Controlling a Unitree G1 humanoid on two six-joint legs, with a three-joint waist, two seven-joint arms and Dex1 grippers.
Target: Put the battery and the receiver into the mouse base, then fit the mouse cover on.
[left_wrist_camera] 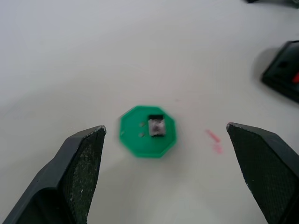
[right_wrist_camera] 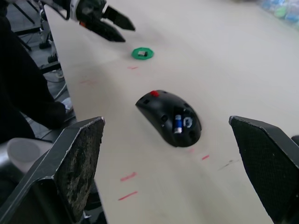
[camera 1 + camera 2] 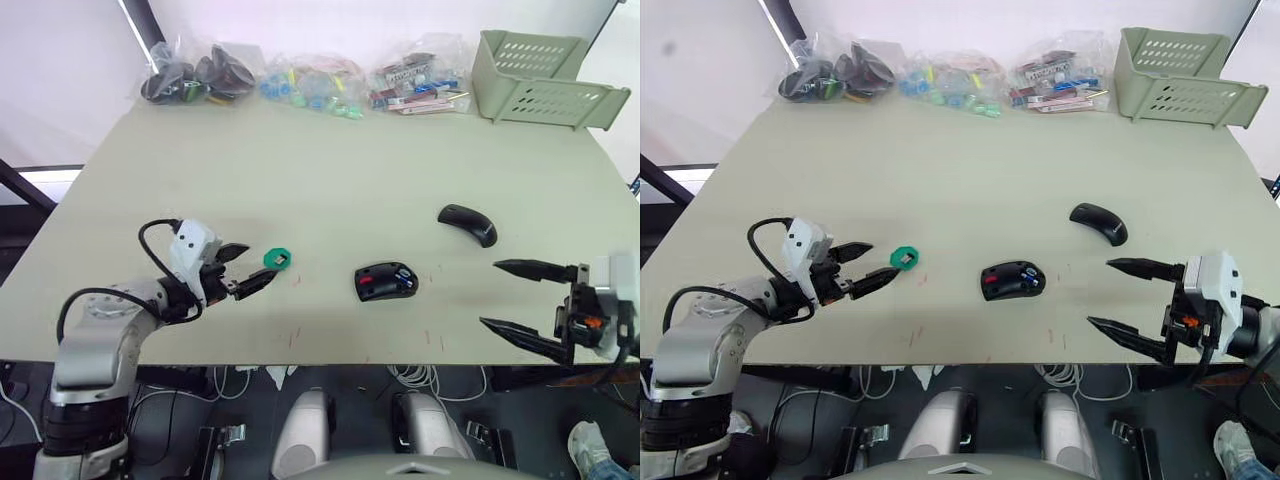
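The black mouse base (image 3: pixel 386 281) with its red patch lies near the table's front middle. The blue battery (image 2: pixel 178 124) lies in its recessed compartment. To its left, a green disc (image 3: pixel 277 259) carries the tiny dark receiver (image 1: pixel 157 126). My left gripper (image 3: pixel 256 264) is open just left of the disc, fingers pointing at it and apart from it. The glossy black mouse cover (image 3: pixel 467 224) rests behind and to the right of the base. At the front right edge, my right gripper (image 3: pixel 490 293) is wide open and holds nothing, pointing toward the base.
Several plastic bags of small parts (image 3: pixel 300 82) line the far edge. A pale green slotted basket (image 3: pixel 540 80) stands at the back right. Faint red marks (image 3: pixel 295 335) dot the table near its front edge.
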